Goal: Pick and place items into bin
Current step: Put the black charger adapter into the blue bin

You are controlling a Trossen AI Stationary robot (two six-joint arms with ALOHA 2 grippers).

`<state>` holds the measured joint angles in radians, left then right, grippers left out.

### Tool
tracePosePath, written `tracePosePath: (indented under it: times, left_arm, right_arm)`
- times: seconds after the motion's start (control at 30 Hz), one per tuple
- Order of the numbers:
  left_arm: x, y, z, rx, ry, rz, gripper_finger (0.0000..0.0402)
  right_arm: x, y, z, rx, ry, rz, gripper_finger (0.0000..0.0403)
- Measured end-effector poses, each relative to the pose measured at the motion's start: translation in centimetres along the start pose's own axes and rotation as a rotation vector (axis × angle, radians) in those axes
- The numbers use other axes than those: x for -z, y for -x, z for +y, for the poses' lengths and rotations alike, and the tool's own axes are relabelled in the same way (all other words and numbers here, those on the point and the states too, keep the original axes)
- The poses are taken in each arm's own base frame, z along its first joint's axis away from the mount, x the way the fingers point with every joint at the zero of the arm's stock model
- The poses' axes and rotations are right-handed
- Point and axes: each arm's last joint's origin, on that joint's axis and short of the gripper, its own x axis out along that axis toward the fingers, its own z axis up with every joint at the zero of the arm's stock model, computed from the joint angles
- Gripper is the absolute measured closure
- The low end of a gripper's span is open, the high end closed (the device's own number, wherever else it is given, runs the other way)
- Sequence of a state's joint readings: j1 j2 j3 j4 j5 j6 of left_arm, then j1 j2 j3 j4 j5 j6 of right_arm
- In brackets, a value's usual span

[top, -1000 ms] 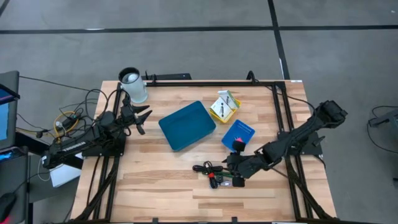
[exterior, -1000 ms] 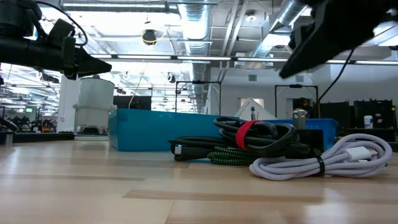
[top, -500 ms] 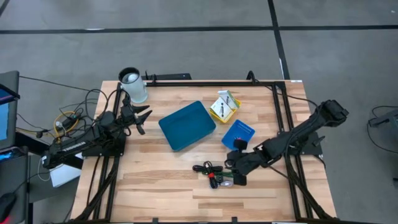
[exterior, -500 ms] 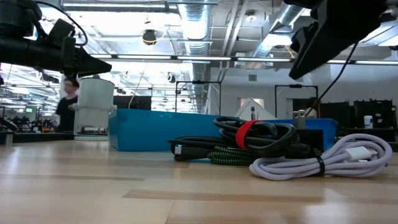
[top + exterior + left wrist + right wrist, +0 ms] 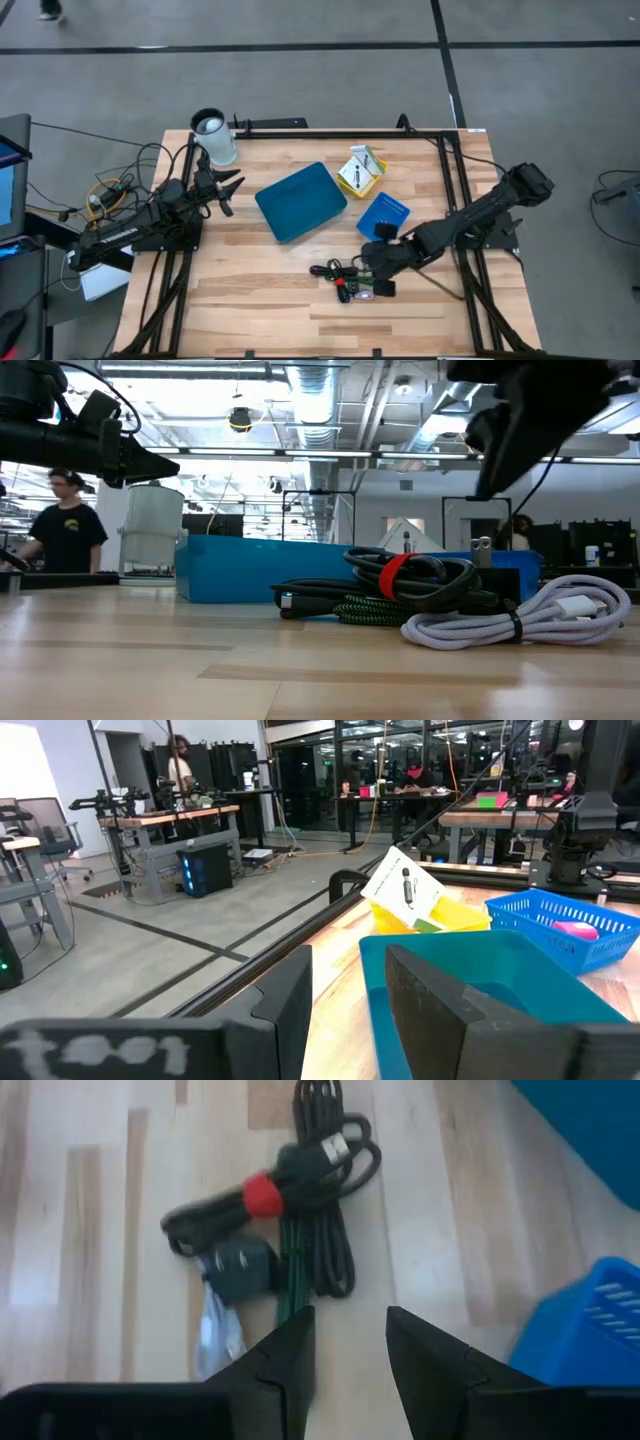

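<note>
A bundle of cables (image 5: pixel 300 1190) lies flat on the wood: black cables bound by a red strap (image 5: pixel 262 1195), a green braided cable (image 5: pixel 295 1285), a white cable (image 5: pixel 530 610) and a black block (image 5: pixel 240 1270). My right gripper (image 5: pixel 350 1355) hovers open just above the bundle (image 5: pixel 348 280), touching nothing. The teal bin (image 5: pixel 300 200) sits mid-table. A white packet with green and black marks (image 5: pixel 405 890) leans in a yellow container (image 5: pixel 360 172). A pink piece (image 5: pixel 575 930) lies in a small blue basket (image 5: pixel 385 212). My left gripper (image 5: pixel 350 990) waits open, raised at the table's left side (image 5: pixel 228 188).
A white cup (image 5: pixel 215 140) stands at the far left corner beside my left arm. The blue basket (image 5: pixel 590 1330) lies close to my right gripper, between the bundle and the yellow container. Bare wood stretches along the near edge. A person (image 5: pixel 65 525) stands in the room behind.
My right gripper has shifted slightly toward the table's left over the cable bundle and stays open. A person has walked into the room behind the table. The cables and the bin have not moved.
</note>
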<state>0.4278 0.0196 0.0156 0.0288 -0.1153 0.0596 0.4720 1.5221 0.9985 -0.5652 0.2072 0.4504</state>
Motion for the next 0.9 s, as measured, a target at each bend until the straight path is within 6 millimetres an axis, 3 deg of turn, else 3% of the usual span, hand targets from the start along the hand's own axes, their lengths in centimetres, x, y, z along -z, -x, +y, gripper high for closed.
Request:
tracePosePath:
  times: [0.2, 0.57, 0.9]
  left_arm:
    - [0.0, 0.0, 0.0, 0.000, 0.000, 0.000, 0.0282]
    - [0.2, -0.1, 0.0, 0.003, -0.002, 0.018, 0.0282]
    - [0.1, -0.1, 0.0, 0.003, -0.002, 0.017, 0.0282]
  right_arm:
    - [-1.6, -1.8, 1.1, 0.084, -0.020, 0.147, 0.0285]
    - [-4.8, -1.9, 3.2, 0.131, -0.005, 0.248, 0.0285]
    - [-5.6, -2.0, 2.8, 0.062, -0.116, 0.284, 0.0284]
